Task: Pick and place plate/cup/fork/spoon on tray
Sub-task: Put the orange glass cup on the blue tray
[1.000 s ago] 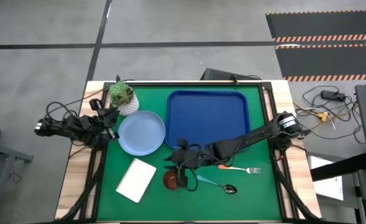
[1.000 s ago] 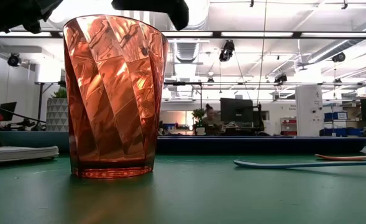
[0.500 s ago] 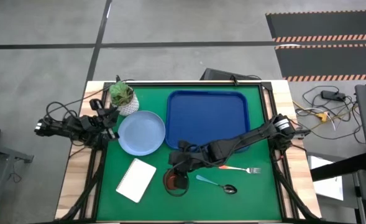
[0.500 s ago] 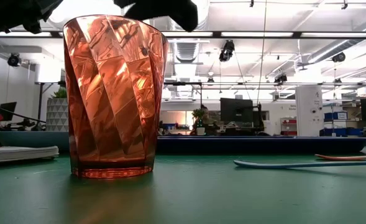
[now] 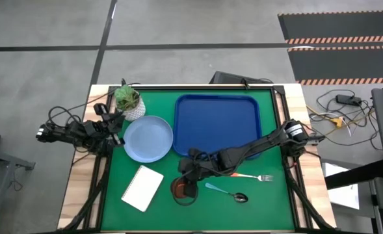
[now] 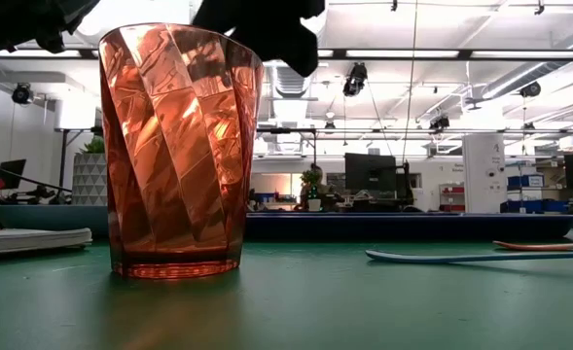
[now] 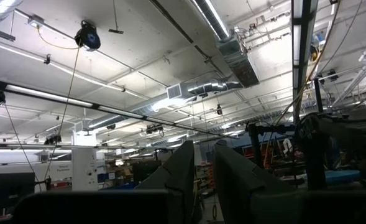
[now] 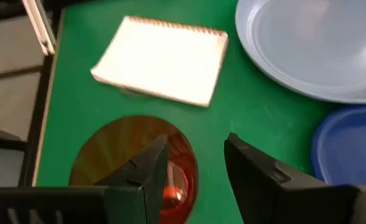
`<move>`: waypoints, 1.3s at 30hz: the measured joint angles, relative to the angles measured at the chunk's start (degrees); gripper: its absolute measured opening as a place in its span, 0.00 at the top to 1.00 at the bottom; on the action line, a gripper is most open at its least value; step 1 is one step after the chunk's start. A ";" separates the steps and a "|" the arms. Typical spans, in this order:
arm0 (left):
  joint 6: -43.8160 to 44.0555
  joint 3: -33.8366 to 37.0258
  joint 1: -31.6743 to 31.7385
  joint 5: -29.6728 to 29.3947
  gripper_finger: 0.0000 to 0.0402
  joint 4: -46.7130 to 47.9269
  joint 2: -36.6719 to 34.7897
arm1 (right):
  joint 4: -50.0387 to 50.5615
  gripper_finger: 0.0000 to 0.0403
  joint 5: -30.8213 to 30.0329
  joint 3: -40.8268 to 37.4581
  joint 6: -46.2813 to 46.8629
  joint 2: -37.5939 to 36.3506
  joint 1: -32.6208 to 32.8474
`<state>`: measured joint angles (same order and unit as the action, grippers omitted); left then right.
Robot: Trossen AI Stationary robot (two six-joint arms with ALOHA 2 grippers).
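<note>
Right gripper [image 8: 192, 171] open, empty, one finger over the cup [image 8: 133, 165] rim; left arm parked far off.

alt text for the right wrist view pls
The right gripper hangs open above a translucent dark-red cup standing on the green mat, one dark finger over the rim and one outside it. Beyond lie a white notepad, a round light-blue plate and a dark-blue tray corner.

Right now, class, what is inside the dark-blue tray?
Nothing shows inside the tray. The right claw hangs open above the cup, and its arm crosses the tray's near corner, hiding that part.
</note>
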<state>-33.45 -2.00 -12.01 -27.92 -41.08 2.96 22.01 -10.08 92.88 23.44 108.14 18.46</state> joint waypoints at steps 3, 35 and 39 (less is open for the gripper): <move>0.00 0.00 0.00 -0.02 0.90 0.02 0.00 | -1.74 0.64 0.01 -1.03 0.03 0.00 -0.09; 0.00 0.09 0.00 -1.57 0.90 0.02 0.39 | -3.82 0.81 1.56 -0.78 -1.57 4.16 -0.11; 0.00 0.09 0.00 -1.57 0.90 0.02 0.39 | -3.86 0.88 1.56 -0.78 -1.57 4.15 -0.11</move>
<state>-33.45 -1.91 -12.01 -29.50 -41.06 3.36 18.15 -8.51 92.09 21.87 112.29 18.35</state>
